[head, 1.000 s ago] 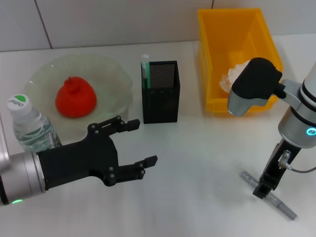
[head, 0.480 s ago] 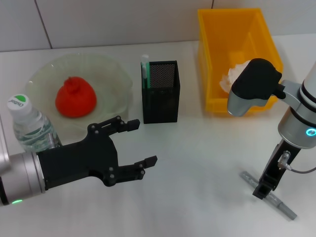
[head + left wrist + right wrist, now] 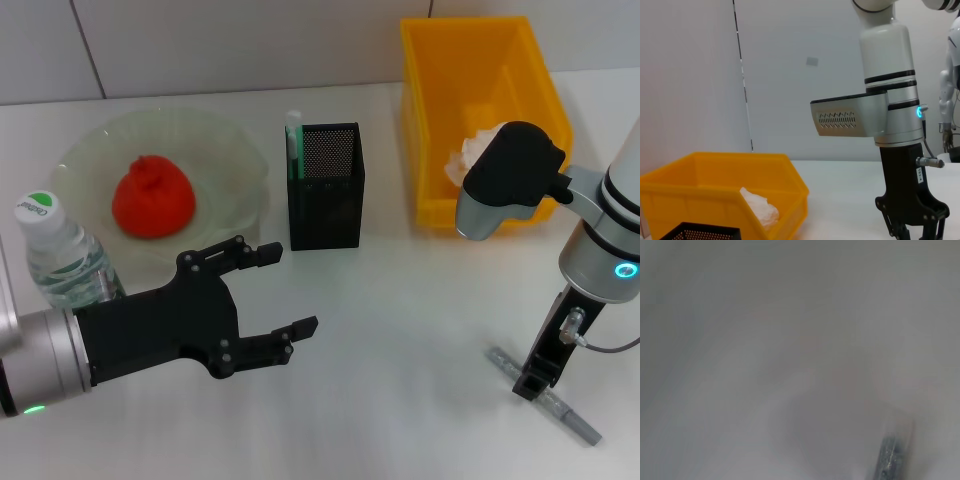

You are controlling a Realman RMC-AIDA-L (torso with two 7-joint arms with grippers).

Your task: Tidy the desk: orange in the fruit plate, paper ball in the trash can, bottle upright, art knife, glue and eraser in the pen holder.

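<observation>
Now your right hand (image 3: 532, 382) stands straight down on the grey glue (image 3: 545, 396) lying on the white surface (image 3: 400, 350), grip hidden, so close squarely across it mid-length before lifting toward the pen holder (image 3: 326, 186); left hand (image 3: 268, 292) waits spread open, empty.

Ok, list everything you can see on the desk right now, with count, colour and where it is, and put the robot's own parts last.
orange: one, red-orange, in the plate
plate: one, pale green glass, far left of the desk
bottle: one, clear with white cap, upright, near left, beside the plate
knife: one, mint green, standing in the holder's left corner
holder: one, black mesh, centre
bin: one, yellow, far right
paper ball: one, white, inside the bin
glue: one, grey, flat on the desk, near right
left hand: black, open, hovering near left
right hand: black, down at the glue
</observation>
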